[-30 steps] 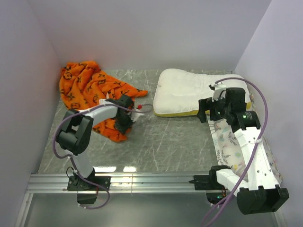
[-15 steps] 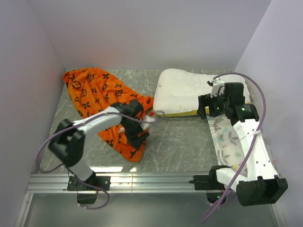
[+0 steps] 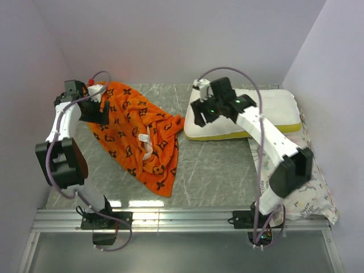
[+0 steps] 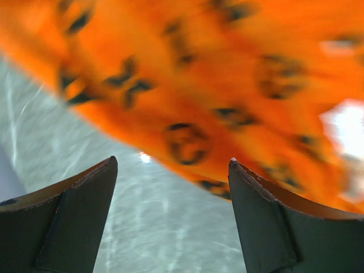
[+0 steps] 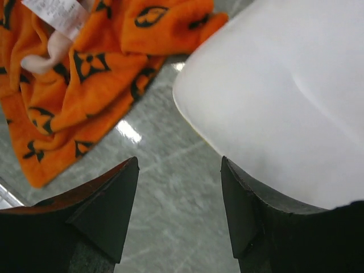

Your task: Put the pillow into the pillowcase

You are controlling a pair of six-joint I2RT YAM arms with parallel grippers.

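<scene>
We are aiming to pinch one rim layer of the orange monogrammed fabric pillowcase [image 3: 136, 131] with the left end effector [image 4: 173, 170] and its right corner with the right end effector [image 5: 179, 165], both spread empty.

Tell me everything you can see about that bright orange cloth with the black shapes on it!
The bright orange pillowcase looks like soft, fleecy fabric, printed with black monograms, flowers and diamonds. It lies rumpled and spread out on the left half of the grey marbled table. A white label shows near its middle. Its right corner reaches close to the plain white pillow; whether they touch is unclear. The left gripper hangs at its far left corner, jaws apart, holding nothing.
</scene>
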